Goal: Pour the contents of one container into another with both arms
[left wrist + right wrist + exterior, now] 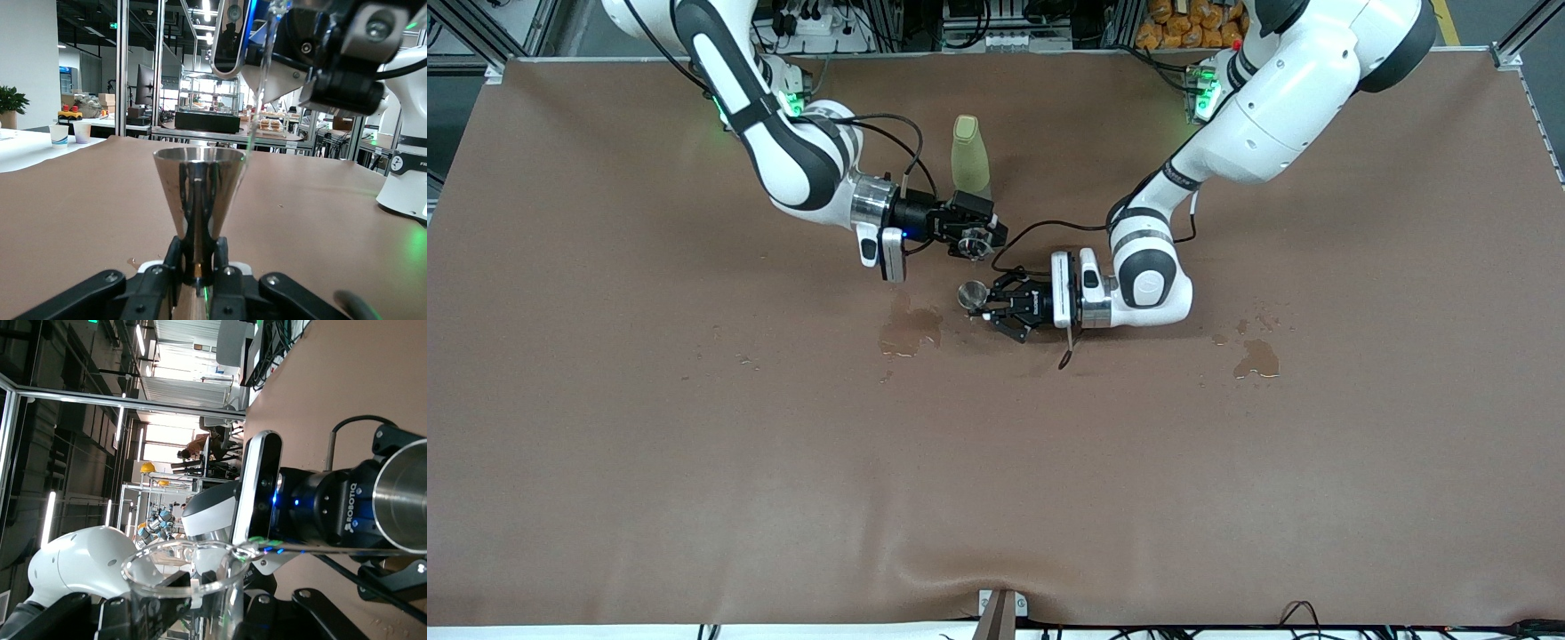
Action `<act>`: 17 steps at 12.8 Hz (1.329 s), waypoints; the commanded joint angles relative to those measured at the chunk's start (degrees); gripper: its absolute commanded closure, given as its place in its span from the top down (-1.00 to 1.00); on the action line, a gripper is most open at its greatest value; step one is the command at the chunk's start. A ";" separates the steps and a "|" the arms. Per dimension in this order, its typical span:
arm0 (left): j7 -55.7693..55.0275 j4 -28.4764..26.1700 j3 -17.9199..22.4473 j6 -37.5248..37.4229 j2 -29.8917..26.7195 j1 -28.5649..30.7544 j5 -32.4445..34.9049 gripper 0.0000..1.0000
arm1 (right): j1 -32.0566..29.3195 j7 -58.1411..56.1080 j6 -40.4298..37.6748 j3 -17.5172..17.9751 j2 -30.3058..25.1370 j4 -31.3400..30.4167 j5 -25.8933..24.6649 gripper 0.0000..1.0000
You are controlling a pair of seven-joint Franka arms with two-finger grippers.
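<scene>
My left gripper (987, 307) is shut on the waist of a steel jigger (971, 293), which it holds upright well above the brown table. In the left wrist view the jigger (199, 193) stands between my fingers (175, 263), and a thin stream (257, 113) falls past the right edge of its rim. My right gripper (976, 238) is shut on a clear glass beaker (975, 244), tilted over the jigger. In the right wrist view the beaker's rim (190, 570) points at the steel jigger (400, 500).
A yellow-green bottle (970, 164) stands on the table close to the right gripper, farther from the front camera. Wet patches lie on the brown cloth beside the jigger (910, 331) and toward the left arm's end (1258, 357).
</scene>
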 commanded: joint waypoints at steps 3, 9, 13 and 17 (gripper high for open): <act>1.22 -1.83 -0.40 -0.61 -1.93 0.60 -0.54 -1.00 | 0.71 3.06 2.30 0.19 -1.37 0.22 1.13 -1.00; 2.81 -4.99 -1.79 -0.79 -2.55 3.32 2.35 -1.00 | 0.36 6.23 3.44 0.19 -1.11 1.27 1.22 -1.00; 3.07 -5.52 -2.77 -0.79 -2.72 4.03 2.36 -1.00 | 0.27 8.94 3.61 0.19 -1.20 1.53 1.39 -1.00; 2.89 -5.61 -3.30 -0.79 -2.63 3.94 2.36 -1.00 | 0.27 9.13 3.62 0.19 -1.02 1.62 1.48 -1.00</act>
